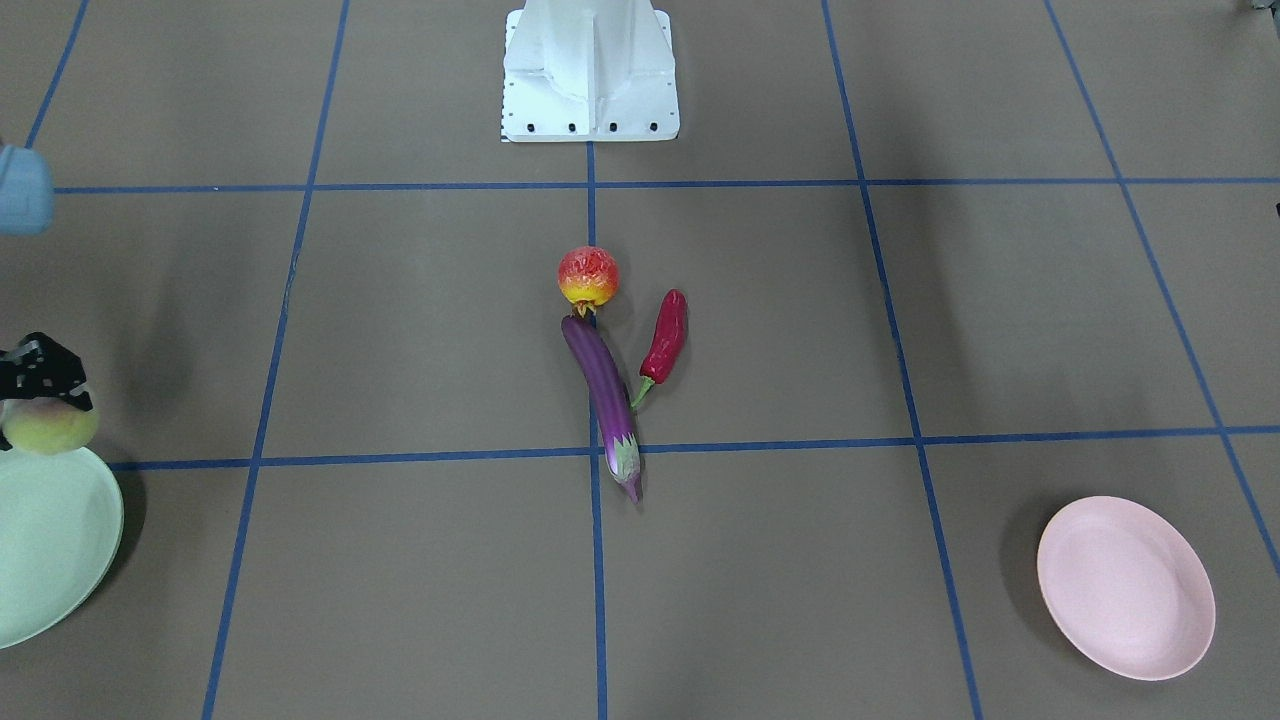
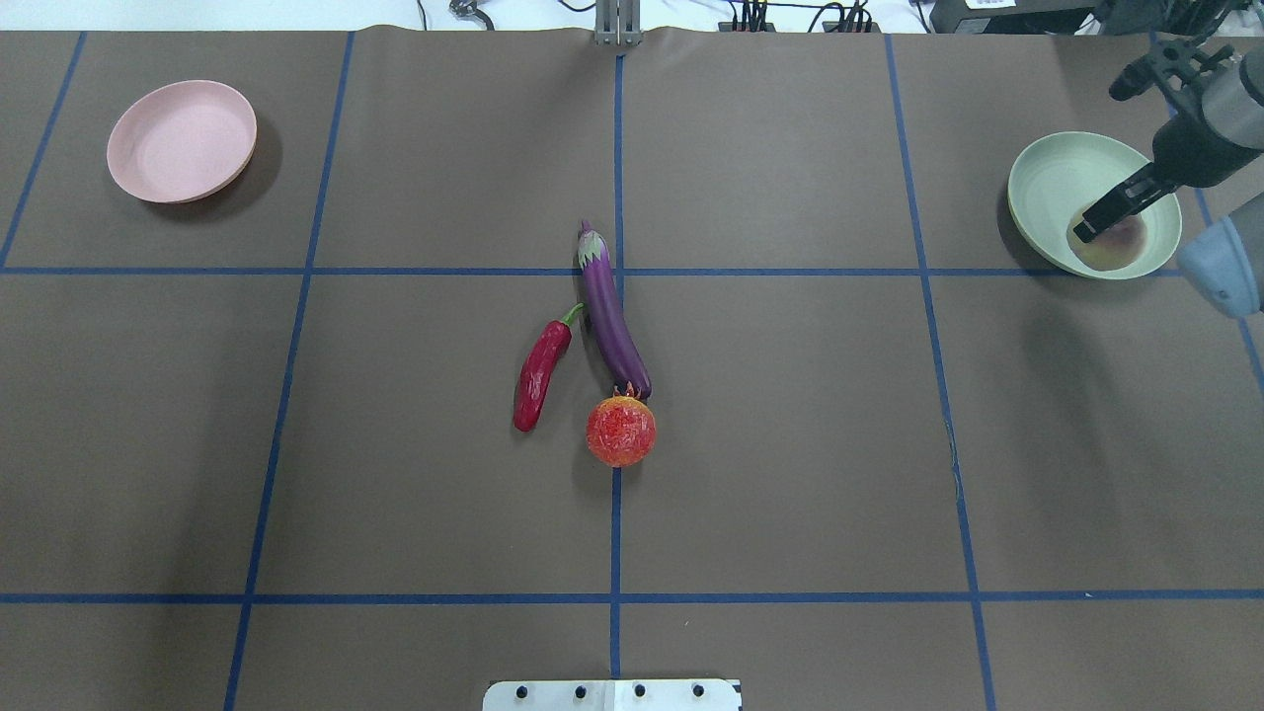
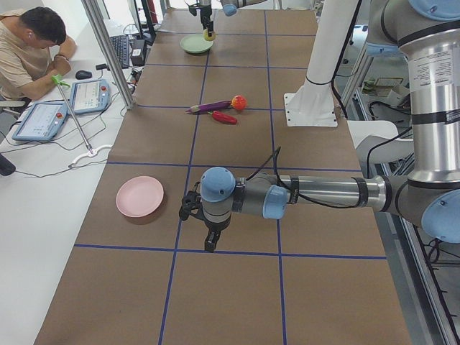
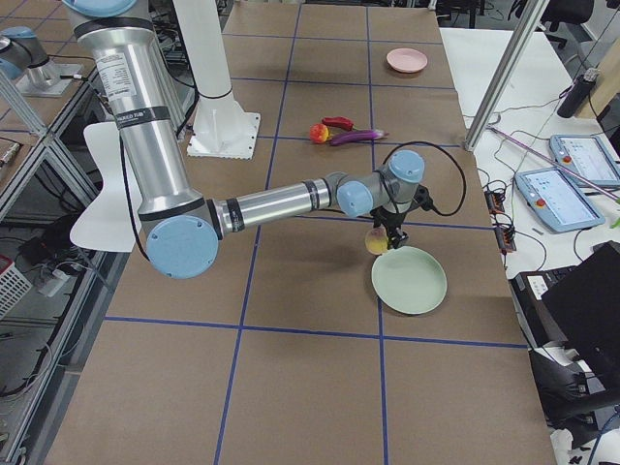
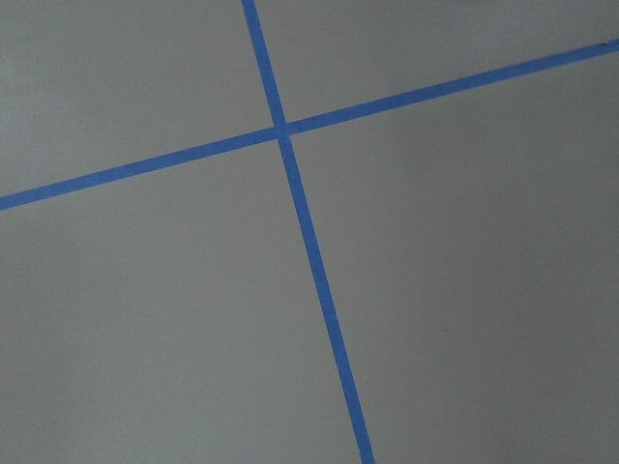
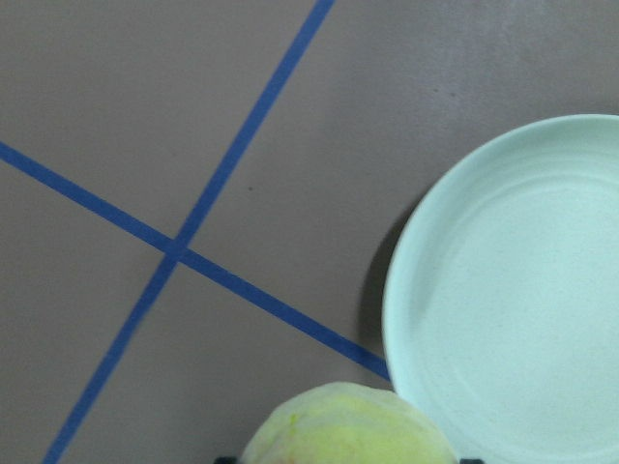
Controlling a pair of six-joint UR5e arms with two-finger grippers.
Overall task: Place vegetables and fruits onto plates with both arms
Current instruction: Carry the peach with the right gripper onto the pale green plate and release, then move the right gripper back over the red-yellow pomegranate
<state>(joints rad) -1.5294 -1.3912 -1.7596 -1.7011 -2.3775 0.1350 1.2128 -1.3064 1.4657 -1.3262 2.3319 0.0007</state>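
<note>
Holding peach [image 2: 1121,247] in right hand [image 2: 1088,229] at rim of mint plate [image 2: 1037,168], table's right edge; next: centre, lower, release. Left hand [image 3: 209,243] opening: cannot tell.

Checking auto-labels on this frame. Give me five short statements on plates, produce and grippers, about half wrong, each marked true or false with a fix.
1. The pink plate has nothing on it. True.
2. The right gripper is open and holds nothing. False: it is shut on the peach, at the green plate.
3. The pomegranate sits on the green plate. False: it lies on the table, at the eggplant's end.
4. The chili lies on the table beside the eggplant. True.
5. The left gripper holds the eggplant. False: the eggplant lies mid-table, far from it.
</note>
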